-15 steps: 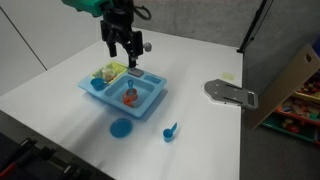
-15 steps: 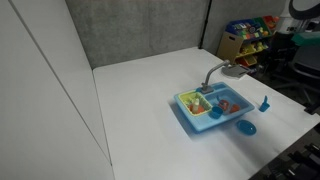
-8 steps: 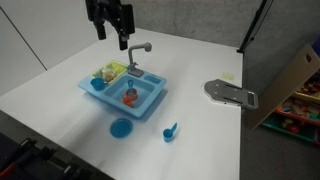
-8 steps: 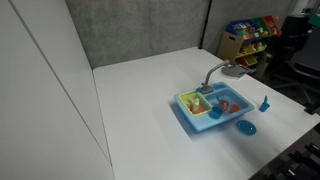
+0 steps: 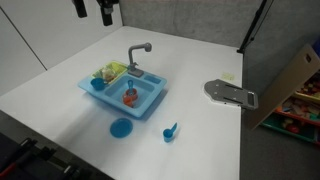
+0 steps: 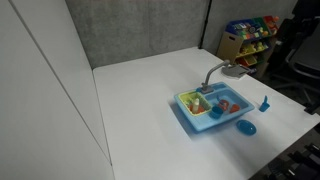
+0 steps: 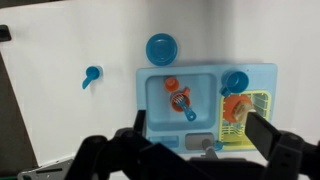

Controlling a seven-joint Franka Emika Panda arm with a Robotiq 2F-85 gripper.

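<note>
gripper (image 7: 195, 122): we see it spread wide, holding nothing
change: we lifted it high off the toy sink (image 5: 155, 98)

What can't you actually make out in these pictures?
Gripper: mostly cut off by the top edge in an exterior view.
Faucet: partly hidden behind the gripper's dark body in the wrist view.
Orange item in the toy sink: too small and blurred to identify in an exterior view.
Shelf items: far off and blurred in an exterior view.
</note>
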